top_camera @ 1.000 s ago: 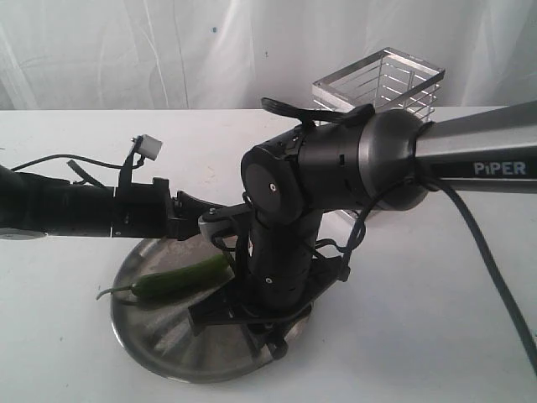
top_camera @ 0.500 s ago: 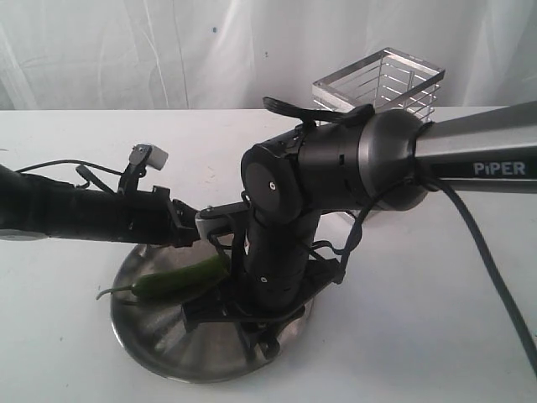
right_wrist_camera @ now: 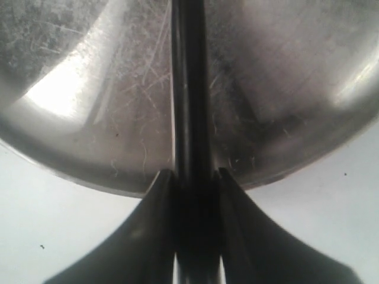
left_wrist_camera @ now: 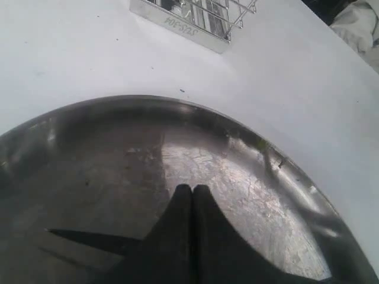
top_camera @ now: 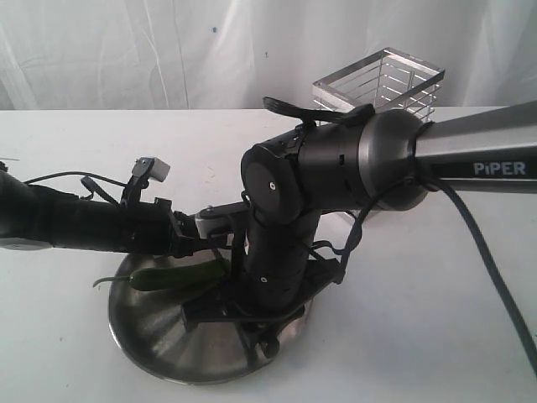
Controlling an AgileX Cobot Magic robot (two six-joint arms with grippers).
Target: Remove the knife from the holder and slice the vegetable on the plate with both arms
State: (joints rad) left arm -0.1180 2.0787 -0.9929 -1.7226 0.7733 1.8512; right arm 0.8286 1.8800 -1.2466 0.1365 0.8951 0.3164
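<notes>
The green chili, the vegetable (top_camera: pixel 174 275), lies on the far left part of the steel plate (top_camera: pixel 155 340). My left arm (top_camera: pixel 92 225) reaches in from the left just above the chili. Its gripper (left_wrist_camera: pixel 192 189) is shut and empty, low over the plate (left_wrist_camera: pixel 100 154). My right arm (top_camera: pixel 281 252) points down at the plate's right side. Its gripper (right_wrist_camera: pixel 192 173) is shut on the knife (right_wrist_camera: pixel 188 89), whose dark length runs out over the plate (right_wrist_camera: pixel 278 89). The wire holder (top_camera: pixel 382 80) stands empty-looking at the back right.
The right arm's grey PIPER section (top_camera: pixel 478 159) and its cable (top_camera: pixel 495 269) cross the right side of the white table (top_camera: pixel 419 336). A white curtain (top_camera: pixel 126 50) closes the back. The holder's rim (left_wrist_camera: pixel 177 22) lies beyond the plate in the left wrist view.
My left arm has sunk lower toward the plate. The chili has swung flatter and slid a little left. The right arm has barely moved.
</notes>
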